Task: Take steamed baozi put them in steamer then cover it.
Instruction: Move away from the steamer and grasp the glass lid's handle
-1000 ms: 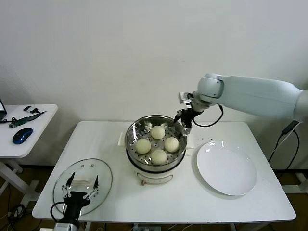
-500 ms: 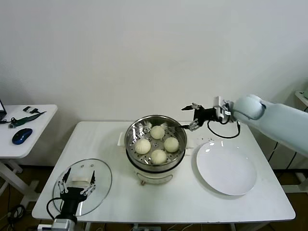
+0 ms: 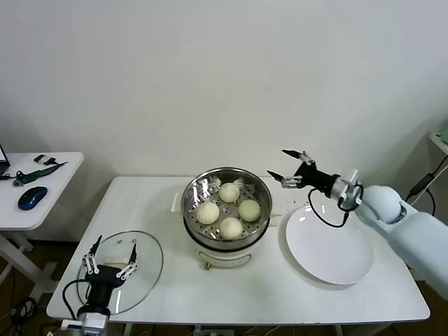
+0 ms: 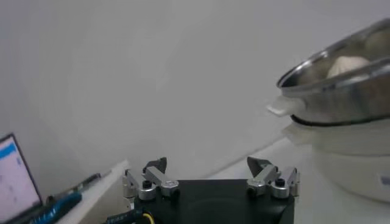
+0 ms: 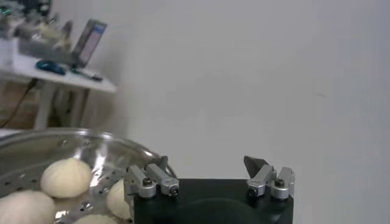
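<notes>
1. Four buns (image 3: 229, 207) sit in the steamer (image 3: 227, 183) at the centre of the frame, on the white surface (image 3: 266, 297).
2. My right gripper (image 3: 292, 168) hovers right of the steamer's rim, fingers spread, grasping nothing.
3. My left gripper (image 3: 109, 253) sits at lower left over the glass lid (image 3: 147, 264), fingers spread, empty.
4. A white plate (image 3: 329, 245) lies at right.

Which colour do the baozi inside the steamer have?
The baozi are cream-white and plain, lying in the shiny steel steamer; the head view shows this best.
</notes>
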